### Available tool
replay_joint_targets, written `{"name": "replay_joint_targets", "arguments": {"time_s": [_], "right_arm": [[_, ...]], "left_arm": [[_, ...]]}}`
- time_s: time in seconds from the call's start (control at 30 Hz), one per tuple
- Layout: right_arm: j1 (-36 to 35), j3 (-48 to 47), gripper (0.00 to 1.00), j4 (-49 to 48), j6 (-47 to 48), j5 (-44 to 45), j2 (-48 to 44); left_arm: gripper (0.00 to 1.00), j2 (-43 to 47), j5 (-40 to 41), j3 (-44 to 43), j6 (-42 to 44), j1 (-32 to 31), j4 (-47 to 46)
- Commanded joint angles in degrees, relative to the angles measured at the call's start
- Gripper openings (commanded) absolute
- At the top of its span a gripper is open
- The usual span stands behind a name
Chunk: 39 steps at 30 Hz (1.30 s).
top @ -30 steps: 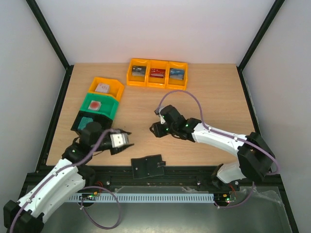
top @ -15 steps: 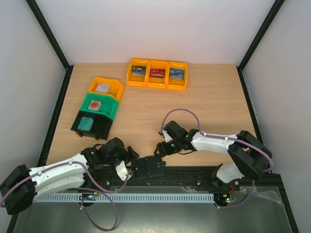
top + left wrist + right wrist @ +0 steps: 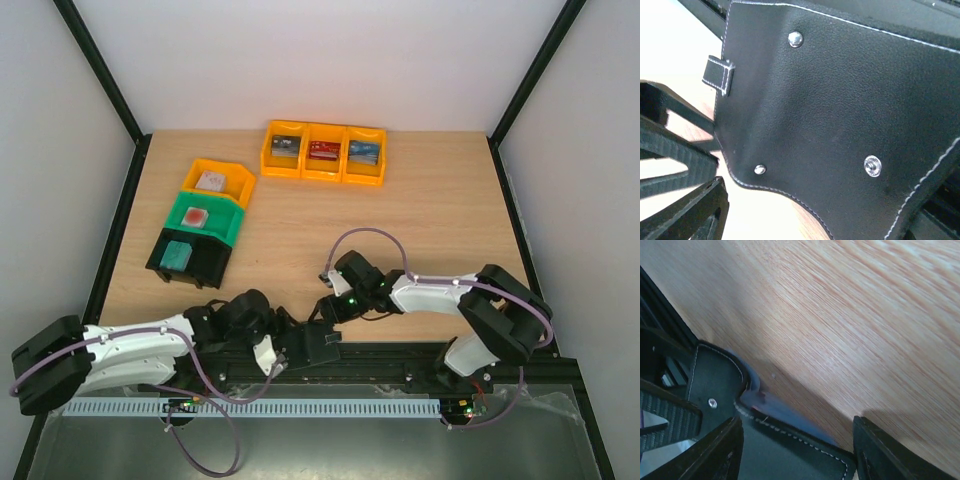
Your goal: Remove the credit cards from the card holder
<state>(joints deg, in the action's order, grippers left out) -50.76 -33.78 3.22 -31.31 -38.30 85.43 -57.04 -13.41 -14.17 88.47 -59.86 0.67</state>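
Card holder (image 3: 312, 345) is lying at the near edge of the table (image 3: 420, 220), between the two arms, its near part reaching over the black rail (image 3: 400, 352). From above I am seeing only its black outer face. The snap tab (image 3: 719, 75) is sticking out from one side. The left wrist view is filling almost wholly with that stitched leather, three metal studs showing, its edges cut off at right and bottom.

Left gripper (image 3: 285, 335) is lying low at the holder's left edge. Its fingers are parted wide, but I am not managing to tell whether they are pinching the leather. From above they are merging with the black holder. The ribbed black bars (image 3: 680, 155) at the left of the wrist view are too cropped for me to say whose they are.

Right gripper (image 3: 328, 308) is sitting at the holder's far edge. Its wrist camera is showing both fingers (image 3: 722, 450) standing apart, a corner of the holder lying in the gap, nothing clamped. The wood grain there is blurring.

Under the black edge a grey-blue layer (image 3: 772, 407) is peeking out with a speck of red. I am unable to say whether that is a pocket or one of the credit cards.

Well apart on the far side, a triple yellow bin (image 3: 323, 172) is holding small flat things. So are the single yellow bin (image 3: 240, 185), green bin (image 3: 232, 228) and black bin (image 3: 210, 268) at the left. All are too small for me to name.
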Motion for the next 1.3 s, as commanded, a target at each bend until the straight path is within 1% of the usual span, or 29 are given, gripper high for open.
{"name": "replay_joint_targets", "arguments": {"time_s": [0.0,0.03,0.07,0.13,0.2,0.27,0.37,0.47,0.6,0.7,0.77,0.87,0.97,1.0,1.1,1.2,1.27], "right_arm": [[-0.69,0.89,0.59,1.94,-0.41,0.08,3.69],[-0.68,0.62,0.59,2.05,-0.27,0.07,3.75],[-0.62,0.39,0.60,2.14,-0.09,-0.04,3.62],[-0.41,0.34,0.62,2.17,0.10,-0.58,3.29],[0.20,0.36,0.64,2.15,0.19,-1.23,2.57],[1.46,0.21,0.66,2.57,0.60,-1.73,1.78],[3.96,-0.89,0.68,4.33,2.07,-1.88,0.83],[6.95,-2.68,0.71,6.49,3.51,-0.84,-1.67],[9.66,-6.40,0.75,7.21,6.22,2.04,-7.34],[9.84,-8.90,0.77,5.10,10.02,2.93,-11.67],[9.97,-10.03,0.78,2.67,12.87,3.32,-15.38],[10.46,-10.83,0.82,-0.95,18.31,4.31,-22.43],[10.80,-10.16,0.87,-4.86,23.41,5.09,-30.93],[10.80,-9.24,0.89,-6.65,24.60,5.12,-33.34],[10.82,-5.61,0.95,-11.87,27.39,4.98,-39.93],[10.86,-3.58,0.99,-15.12,28.16,4.97,-42.82],[11.09,-3.13,1.00,-17.23,27.44,3.25,-41.75]], "left_arm": [[0.73,-1.46,-4.80,-0.16,-3.94,-1.08,-4.61],[0.65,-1.91,-5.39,-0.42,-5.87,-1.20,-5.04],[0.53,-2.13,-5.78,-0.49,-7.87,-1.29,-5.20],[0.33,-1.57,-5.81,-0.18,-8.98,-1.29,-4.95],[0.20,-0.53,-5.00,0.04,-9.95,-1.29,-5.24],[0.04,0.34,-4.17,-0.12,-12.55,-1.17,-5.85],[0.02,1.66,-3.30,-1.63,-17.37,-1.18,-5.47],[0.02,3.20,-3.04,-5.39,-25.49,-0.12,-0.81],[0.02,4.61,-7.09,-11.87,-39.96,4.39,9.55],[0.02,5.23,-10.56,-15.81,-53.60,7.85,12.99],[0.02,6.05,-14.99,-17.52,-62.92,11.47,13.07],[0.02,7.69,-20.24,-18.07,-76.58,18.22,10.14],[0.02,9.61,-23.16,-17.59,-89.35,23.19,6.18],[0.02,10.48,-23.75,-17.37,-92.39,24.53,4.77],[0.02,13.38,-25.87,-17.29,-99.10,27.21,1.16],[0.02,15.37,-27.98,-18.49,-100.11,28.75,-0.59],[0.02,16.24,-29.10,-19.60,-99.29,29.64,-0.47]]}}
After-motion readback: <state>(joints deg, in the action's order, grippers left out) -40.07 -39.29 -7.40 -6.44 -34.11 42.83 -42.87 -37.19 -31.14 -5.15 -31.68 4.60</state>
